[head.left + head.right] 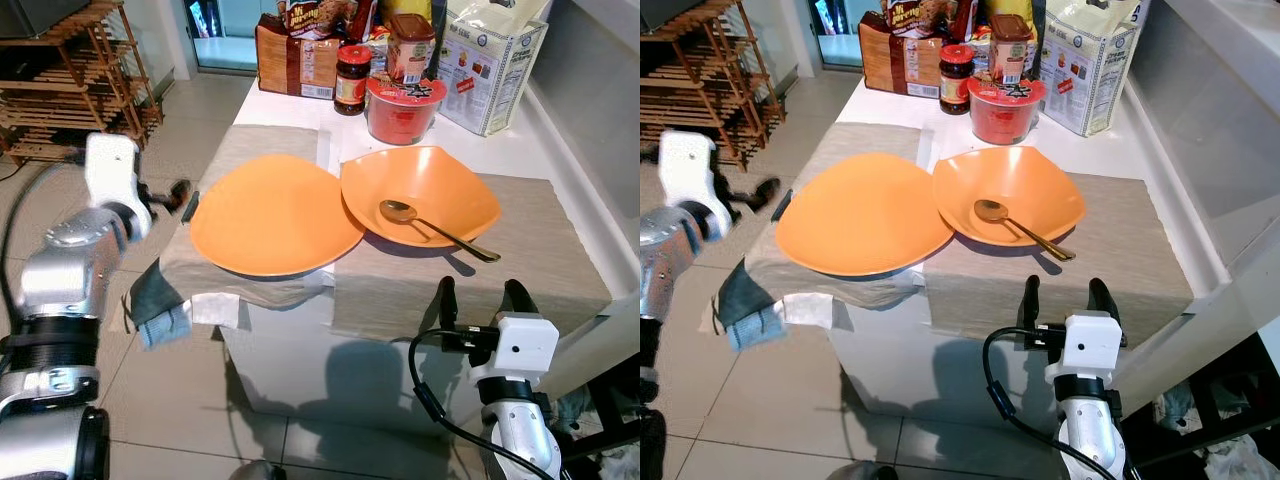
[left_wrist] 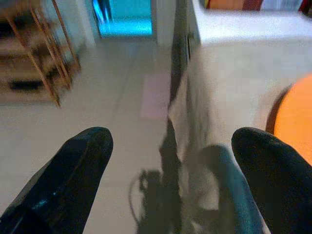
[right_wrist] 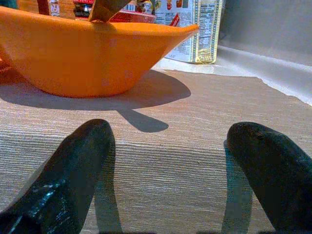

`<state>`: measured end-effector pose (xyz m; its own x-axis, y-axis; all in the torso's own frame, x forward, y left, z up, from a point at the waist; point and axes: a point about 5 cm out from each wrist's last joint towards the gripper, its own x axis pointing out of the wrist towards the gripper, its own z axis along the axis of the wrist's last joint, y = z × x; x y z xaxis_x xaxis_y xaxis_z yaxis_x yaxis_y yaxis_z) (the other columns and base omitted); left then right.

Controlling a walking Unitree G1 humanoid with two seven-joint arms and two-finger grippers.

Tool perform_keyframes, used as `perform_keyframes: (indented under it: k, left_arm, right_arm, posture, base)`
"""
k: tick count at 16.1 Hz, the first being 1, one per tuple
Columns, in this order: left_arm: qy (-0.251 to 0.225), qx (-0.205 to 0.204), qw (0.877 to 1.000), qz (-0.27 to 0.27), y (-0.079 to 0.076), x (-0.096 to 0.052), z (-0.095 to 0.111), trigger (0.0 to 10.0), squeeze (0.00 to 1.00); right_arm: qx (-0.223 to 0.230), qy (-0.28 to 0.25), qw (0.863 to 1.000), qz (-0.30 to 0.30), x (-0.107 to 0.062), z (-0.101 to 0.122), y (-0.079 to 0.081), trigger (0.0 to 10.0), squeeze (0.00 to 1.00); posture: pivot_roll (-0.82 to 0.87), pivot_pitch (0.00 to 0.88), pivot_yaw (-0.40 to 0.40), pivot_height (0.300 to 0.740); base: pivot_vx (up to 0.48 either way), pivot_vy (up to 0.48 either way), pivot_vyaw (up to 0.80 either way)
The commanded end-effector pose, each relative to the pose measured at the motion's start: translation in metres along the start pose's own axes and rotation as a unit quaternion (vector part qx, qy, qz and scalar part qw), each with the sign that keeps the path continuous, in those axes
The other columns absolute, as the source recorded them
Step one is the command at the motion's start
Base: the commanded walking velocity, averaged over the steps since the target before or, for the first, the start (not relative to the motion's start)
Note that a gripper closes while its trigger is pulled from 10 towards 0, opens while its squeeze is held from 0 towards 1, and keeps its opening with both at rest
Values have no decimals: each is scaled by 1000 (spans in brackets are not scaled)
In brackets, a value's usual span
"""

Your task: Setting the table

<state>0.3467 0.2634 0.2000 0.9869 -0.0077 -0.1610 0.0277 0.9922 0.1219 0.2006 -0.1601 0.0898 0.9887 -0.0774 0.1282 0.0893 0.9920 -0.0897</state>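
My left arm is raised and bent at the elbow, its left gripper held out with fingers spread apart. My right gripper points forward, fingers parted, holding nothing.

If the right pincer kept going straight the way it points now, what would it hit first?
Likely the orange bowl holding the spoon: the open right pincer points across the beige placemat straight at its side, though depth is uncertain.

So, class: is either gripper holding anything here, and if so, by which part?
Nothing is held. The right gripper hovers open at the placemat's near edge, and the left gripper is open beside the table's left edge, with nothing between its fingers.
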Motion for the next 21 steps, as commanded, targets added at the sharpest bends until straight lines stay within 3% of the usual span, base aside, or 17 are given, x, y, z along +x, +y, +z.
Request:
perform_keyframes:
  k: [1, 2, 4, 6, 9, 13, 15, 18, 21]
  left_arm:
    - [-56, 22, 998, 6, 1, -4, 19, 10000, 0]
    - [-74, 30, 997, 3, -1, -5, 23, 10000, 0]
    - [-115, 39, 992, -24, -25, -8, 23, 10000, 0]
    - [-127, 18, 989, -73, -58, -13, 16, 10000, 0]
    - [-129, 1, 987, -100, -81, -16, 8, 10000, 0]
    - [-110, -6, 987, -116, -88, -18, 0, 10000, 0]
    - [-79, 6, 988, -135, -92, -24, -13, 10000, 0]
    - [-81, -4, 990, -118, -90, -33, -23, 10000, 0]
    - [-120, -8, 988, -97, -102, -39, -20, 10000, 0]
  right_arm:
    - [-4, 18, 1000, 3, -1, -5, 0, 10000, 0]
    - [-4, 18, 1000, 4, -1, -5, 0, 10000, 0]
    - [-3, 5, 1000, 3, 9, -1, 2, 10000, 0]
    - [-5, -13, 1000, -7, 19, 7, 0, 10000, 0]
    - [-1, -32, 999, -12, 26, 17, -2, 10000, 0]
    - [-2, 2, 1000, 1, 14, 4, -1, 10000, 0]
    - [2, 18, 1000, 7, 5, -2, -3, 10000, 0]
    - [2, 11, 1000, 1, 4, 1, -7, 10000, 0]
    - [11, 4, 1000, 2, 12, 3, -2, 10000, 0]
  posture:
    - [-20, 33, 13, 727]
    - [-19, 33, 12, 727]
    - [-20, 30, 17, 727]
    - [-22, 29, 17, 727]
    - [-30, 22, 16, 727]
    - [-31, 18, 14, 727]
    - [-31, 20, 17, 727]
    - [-31, 24, 18, 727]
    - [-27, 16, 12, 727]
  base:
    - [0, 0, 0]
    - [0, 0, 0]
    - [0, 0, 0]
    - [0, 0, 0]
    - [0, 0, 0]
    - [0, 0, 0]
    - [0, 0, 0]
    - [0, 0, 0]
    - [0, 0, 0]
